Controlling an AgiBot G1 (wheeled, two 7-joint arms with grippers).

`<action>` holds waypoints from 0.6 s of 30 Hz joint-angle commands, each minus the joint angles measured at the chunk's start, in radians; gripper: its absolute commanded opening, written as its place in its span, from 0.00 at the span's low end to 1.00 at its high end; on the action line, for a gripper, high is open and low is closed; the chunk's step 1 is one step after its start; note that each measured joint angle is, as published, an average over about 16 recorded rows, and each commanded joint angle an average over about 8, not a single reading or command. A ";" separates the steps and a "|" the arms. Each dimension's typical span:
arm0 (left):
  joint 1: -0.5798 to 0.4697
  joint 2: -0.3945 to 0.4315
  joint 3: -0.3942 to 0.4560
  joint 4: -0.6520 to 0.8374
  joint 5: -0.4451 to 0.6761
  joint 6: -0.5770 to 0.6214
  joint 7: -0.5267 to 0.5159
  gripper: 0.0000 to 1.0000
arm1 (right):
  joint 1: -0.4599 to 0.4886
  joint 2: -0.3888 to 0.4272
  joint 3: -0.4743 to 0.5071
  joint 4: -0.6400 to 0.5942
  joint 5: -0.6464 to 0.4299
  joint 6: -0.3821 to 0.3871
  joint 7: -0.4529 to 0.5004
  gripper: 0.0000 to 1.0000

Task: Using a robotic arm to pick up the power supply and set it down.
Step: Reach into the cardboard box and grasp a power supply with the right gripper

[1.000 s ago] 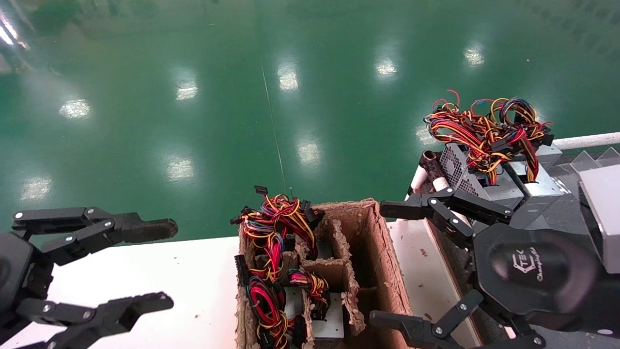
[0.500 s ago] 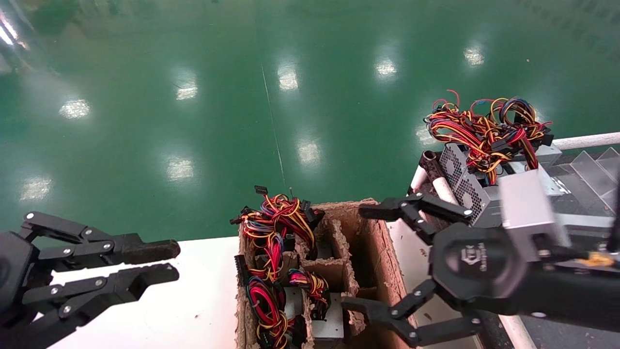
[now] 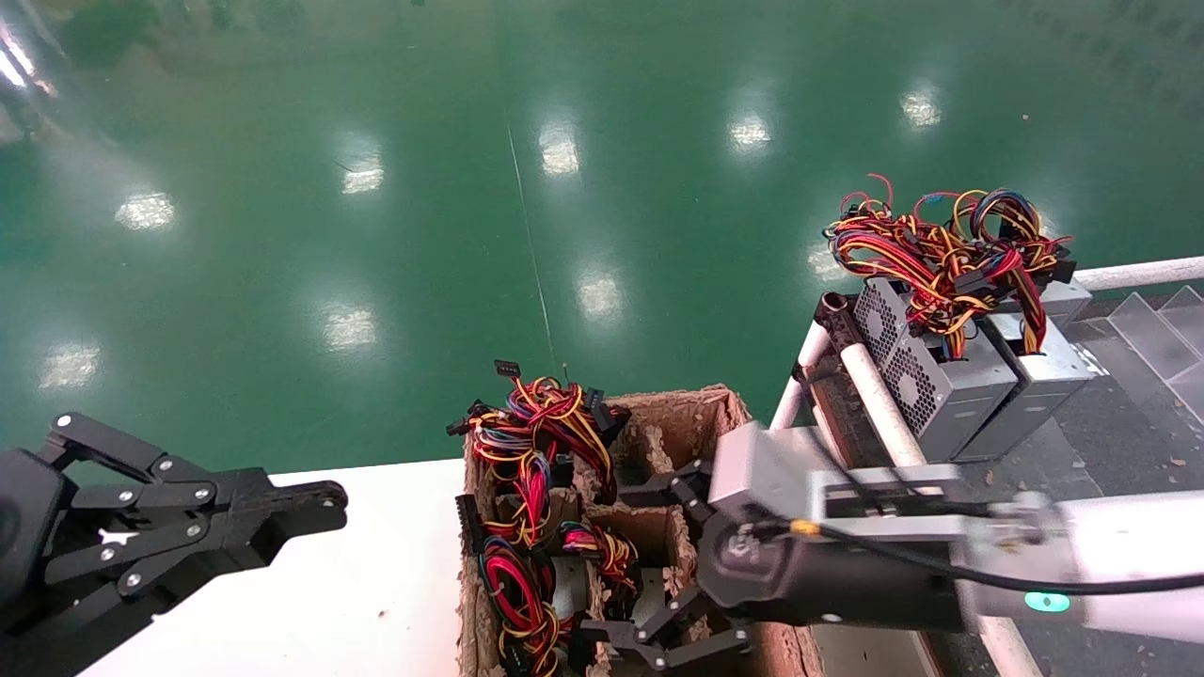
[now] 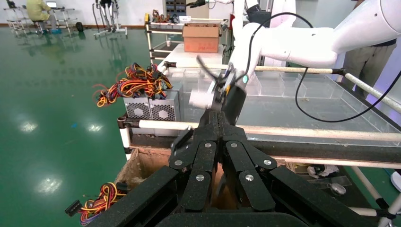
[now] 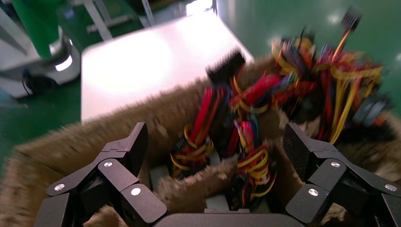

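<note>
The robotic arm (image 3: 1110, 564), my white right arm, reaches left over a brown divided carton (image 3: 724, 406). Its gripper (image 3: 632, 569) is open above the carton's near compartments, with one finger on each side of a small wire bundle (image 3: 602, 550). In the right wrist view the open gripper (image 5: 215, 151) straddles a cardboard divider, red and yellow wires (image 5: 257, 165) and a strip of the silver-grey power supply (image 5: 215, 204) below. Nothing is held. My left gripper (image 3: 324, 498) is shut and empty over the white table, also seen in its own view (image 4: 217, 120).
Two mesh-sided grey boxes (image 3: 926, 376) with a large wire tangle (image 3: 950, 244) stand on the rack at the right, behind a white pipe rail (image 3: 875, 395). More wire bundles (image 3: 541, 418) fill the carton's left cells. The white table (image 3: 376, 564) borders green floor.
The right arm has swung left from the rack to over the carton, its gripper still open. The left gripper has gone from partly open to shut.
</note>
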 commanded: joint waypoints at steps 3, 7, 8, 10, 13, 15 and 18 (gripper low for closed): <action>0.000 0.000 0.000 0.000 0.000 0.000 0.000 0.74 | 0.013 -0.040 -0.040 -0.015 -0.077 0.031 0.026 0.00; 0.000 0.000 0.000 0.000 0.000 0.000 0.000 1.00 | 0.009 -0.057 -0.050 -0.014 -0.109 0.062 0.035 0.00; 0.000 0.000 0.000 0.000 0.000 0.000 0.000 1.00 | 0.006 -0.060 -0.051 -0.013 -0.115 0.072 0.035 0.00; 0.000 0.000 0.001 0.000 0.000 0.000 0.000 1.00 | 0.001 -0.067 -0.053 -0.012 -0.128 0.091 0.035 0.00; 0.000 0.000 0.001 0.000 0.000 0.000 0.000 1.00 | -0.008 -0.076 -0.055 -0.006 -0.146 0.119 0.033 0.00; 0.000 0.000 0.001 0.000 0.000 0.000 0.000 1.00 | -0.013 -0.081 -0.056 0.001 -0.156 0.135 0.033 0.00; 0.000 0.000 0.001 0.000 0.000 0.000 0.000 1.00 | -0.020 -0.084 -0.056 0.010 -0.167 0.153 0.033 0.00</action>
